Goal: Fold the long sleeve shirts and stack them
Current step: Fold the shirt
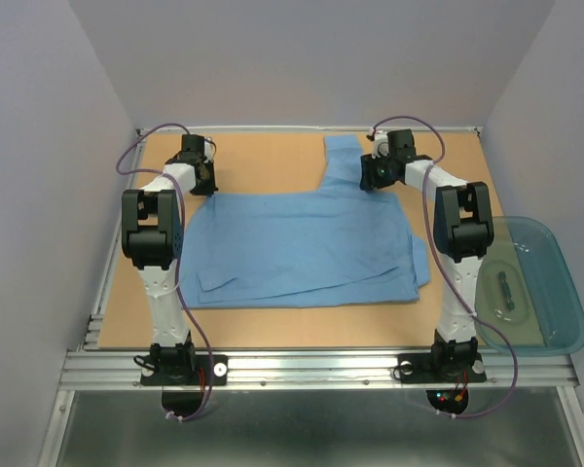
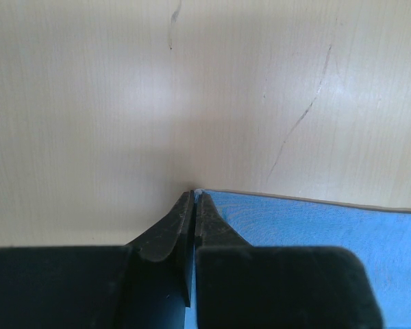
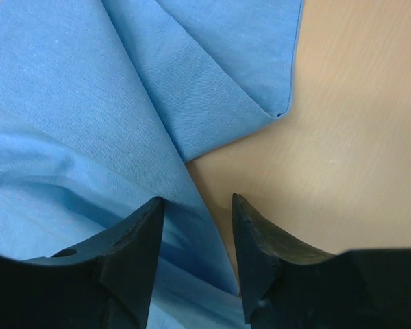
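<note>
A light blue long sleeve shirt (image 1: 302, 248) lies spread flat on the wooden table (image 1: 263, 161), with one sleeve (image 1: 343, 161) reaching toward the far edge. At the shirt's far left corner, my left gripper (image 1: 202, 182) is shut on the cloth. In the left wrist view its tips (image 2: 194, 194) pinch the corner of the shirt (image 2: 315, 233), and a thin blue strip shows between the jaws. My right gripper (image 1: 372, 175) is at the far right corner beside the sleeve. In the right wrist view it (image 3: 197, 200) stands open over the edge of the shirt (image 3: 89, 103), which runs between its fingers.
A translucent teal plastic tub (image 1: 526, 282) sits off the table's right side, beside the right arm, with a small dark item inside. Bare wood (image 3: 342, 151) lies right of the shirt's edge. Grey walls close in the far and side edges.
</note>
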Tool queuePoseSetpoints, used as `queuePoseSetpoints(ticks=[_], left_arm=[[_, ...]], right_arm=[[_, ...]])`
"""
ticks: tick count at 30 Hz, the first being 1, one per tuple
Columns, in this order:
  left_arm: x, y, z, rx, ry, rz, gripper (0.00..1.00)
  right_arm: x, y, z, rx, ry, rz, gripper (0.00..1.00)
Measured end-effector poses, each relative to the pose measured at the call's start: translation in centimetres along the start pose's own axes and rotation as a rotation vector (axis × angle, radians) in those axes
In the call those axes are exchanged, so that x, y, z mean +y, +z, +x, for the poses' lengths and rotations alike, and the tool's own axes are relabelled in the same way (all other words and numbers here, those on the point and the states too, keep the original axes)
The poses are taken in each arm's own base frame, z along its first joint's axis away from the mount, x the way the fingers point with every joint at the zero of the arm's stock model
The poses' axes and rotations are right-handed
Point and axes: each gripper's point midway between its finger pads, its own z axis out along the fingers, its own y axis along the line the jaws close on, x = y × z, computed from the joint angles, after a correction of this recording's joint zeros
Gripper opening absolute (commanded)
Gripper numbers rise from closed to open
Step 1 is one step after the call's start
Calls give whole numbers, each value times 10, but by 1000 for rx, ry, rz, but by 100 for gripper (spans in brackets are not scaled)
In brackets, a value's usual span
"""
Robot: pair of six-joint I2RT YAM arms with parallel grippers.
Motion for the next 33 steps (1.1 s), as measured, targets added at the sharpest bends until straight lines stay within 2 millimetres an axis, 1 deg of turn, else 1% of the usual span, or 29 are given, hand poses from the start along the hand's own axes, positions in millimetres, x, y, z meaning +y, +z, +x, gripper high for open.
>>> queuePoseSetpoints(ticks=[1, 2, 4, 5, 6, 7, 10, 12, 14, 16, 17, 19, 21, 23, 26, 31, 33], left_arm=[[0, 0, 0, 0, 0, 0, 8], [0, 0, 0, 0, 0, -1, 7], [0, 0, 0, 0, 1, -2, 7], [0, 0, 0, 0, 2, -4, 7], [0, 0, 0, 0, 3, -5, 5], [0, 0, 0, 0, 3, -7, 0], [1, 0, 0, -2, 1, -14, 0], [2, -1, -1, -4, 1, -23, 0], [3, -1, -1, -5, 3, -30, 0], [4, -1, -1, -6, 2, -39, 0], [4, -2, -1, -7, 2, -42, 0], [5, -3, -2, -7, 4, -54, 0], [6, -6, -2, -7, 5, -67, 0], [8, -9, -4, -11, 2, -77, 0], [10, -19, -11, -35, -8, -91, 0], [15, -38, -13, -66, -38, -120, 0], [16, -44, -10, -73, -50, -127, 0]], right_arm=[[0, 1, -1, -4, -4, 0, 45], [-1, 2, -2, -8, -12, 0, 38], [-1, 3, -2, -11, -21, 1, 28], [-1, 3, -2, -12, -23, 1, 13], [-2, 3, -2, -13, -26, 1, 4], [-2, 3, -2, -12, -26, 1, 1], [-2, 2, -8, -17, -32, 8, 0], [-4, 0, -23, -40, -44, 26, 1], [-7, -6, -43, -78, -57, 47, 1], [-9, -16, -75, -144, -84, 74, 1], [-8, -21, -88, -172, -97, 81, 0], [-7, -28, -107, -215, -117, 93, 1], [-5, -34, -118, -241, -132, 103, 1], [-5, -39, -121, -249, -137, 109, 1], [-4, -43, -117, -242, -135, 109, 0], [2, -56, -90, -196, -117, 107, 1], [4, -63, -81, -182, -107, 105, 1]])
